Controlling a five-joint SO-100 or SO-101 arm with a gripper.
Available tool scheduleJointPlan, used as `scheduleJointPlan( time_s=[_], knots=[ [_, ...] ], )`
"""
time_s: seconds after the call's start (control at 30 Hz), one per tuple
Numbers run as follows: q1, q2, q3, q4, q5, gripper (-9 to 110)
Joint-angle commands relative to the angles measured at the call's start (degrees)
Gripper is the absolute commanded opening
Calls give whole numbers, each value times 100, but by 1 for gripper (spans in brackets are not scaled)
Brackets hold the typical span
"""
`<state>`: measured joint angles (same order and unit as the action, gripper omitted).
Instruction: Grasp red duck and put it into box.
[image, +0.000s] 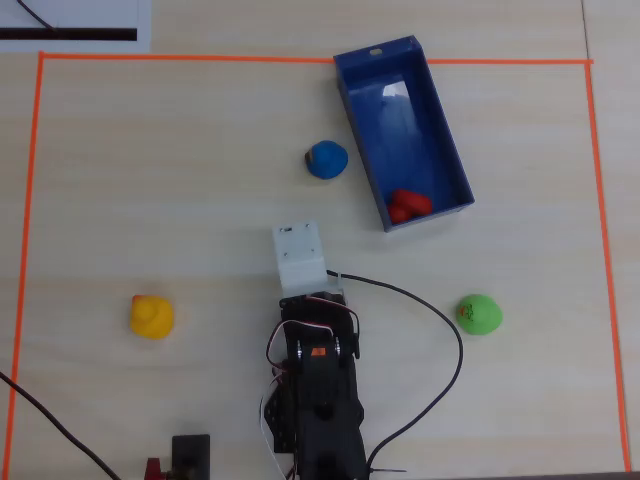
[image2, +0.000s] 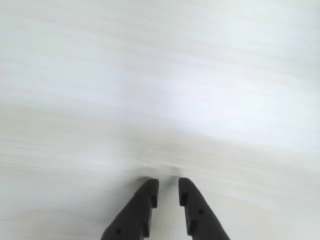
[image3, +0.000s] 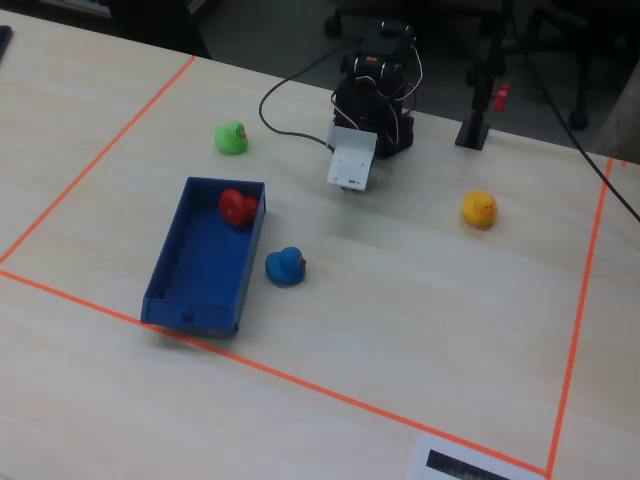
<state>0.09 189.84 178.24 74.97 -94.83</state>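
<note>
The red duck (image: 408, 204) (image3: 237, 207) lies inside the dark-blue box (image: 405, 130) (image3: 205, 260), at the end of the box nearest the arm. My gripper (image2: 168, 186) hangs over bare table near the arm's base, well away from the box. Its two black fingers (image2: 145, 200) stand almost together with only a thin slit between them, and nothing is held. In the overhead view the white wrist housing (image: 300, 255) covers the fingers.
A blue duck (image: 327, 159) (image3: 285, 266) sits just beside the box's long wall. A green duck (image: 478, 314) and a yellow duck (image: 151, 316) flank the arm. Orange tape (image: 30, 200) frames the work area. A black cable (image: 445, 330) loops by the base.
</note>
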Motion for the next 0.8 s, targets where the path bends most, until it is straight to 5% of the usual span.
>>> scheduleJointPlan(
  time_s=[0.0, 0.77],
  knots=[
    [79, -9, -9, 185, 79, 1],
    [79, -9, 0, 185, 105, 6]
  ],
)
